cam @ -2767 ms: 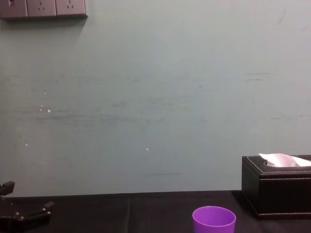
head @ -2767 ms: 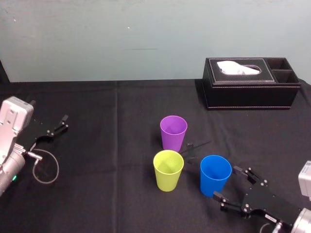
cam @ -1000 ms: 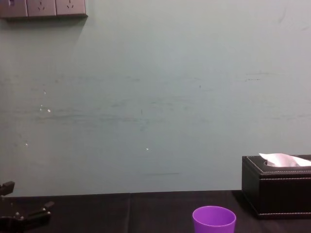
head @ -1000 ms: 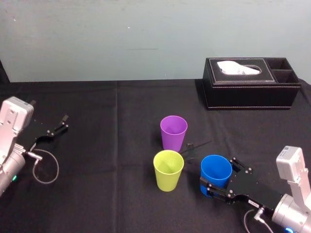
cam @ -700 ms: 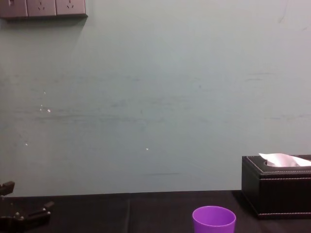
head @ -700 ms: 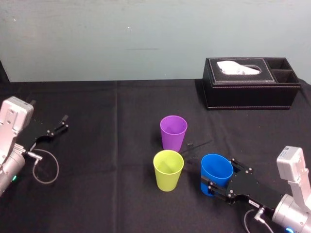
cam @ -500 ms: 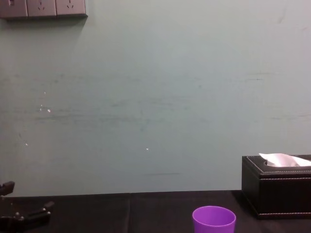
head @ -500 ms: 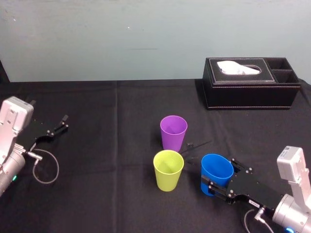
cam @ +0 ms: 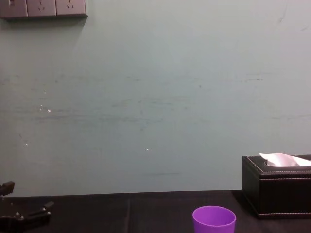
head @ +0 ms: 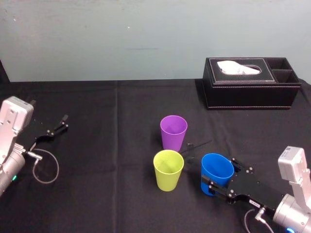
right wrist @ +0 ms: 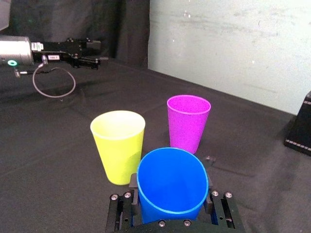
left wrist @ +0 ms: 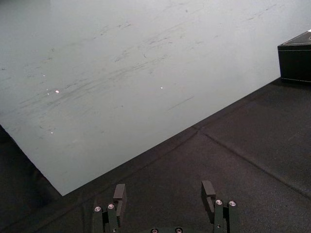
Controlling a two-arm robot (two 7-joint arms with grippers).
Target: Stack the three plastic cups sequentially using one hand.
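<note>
Scene: A black cloth-covered table [head: 107, 145] is seen from above, with a black leather-look tissue box [head: 250, 90] at the upper right.
Working tool: The black flat-jawed right gripper [head: 221, 177] is seen at the lower right of the head view, its jaws pressed against opposite sides of the small tapered blue plastic cup [right wrist: 171, 184].
Blue cup: It is held low and slightly tilted. Whether its base is clear of the cloth cannot be told.
Other cups: The yellow-green plastic cup [head: 168, 170] stands at bottom centre, just left of the blue one. The purple plastic cup [head: 173, 132] stands at the centre of the frame. Both are upright, with their mouths open upward.
Idle tool: The thin dark left gripper [left wrist: 164, 190] is parked at the left edge, fingers spread, with nothing between them.
Step in hand: Lifting the blue cup for the first nesting, as judged.
Doing it well: A light squeeze is advised so the thin wall is not crushed. The cup should be raised above the neighbouring rims, levelled, and centred over the chosen mouth before it is lowered.
</note>
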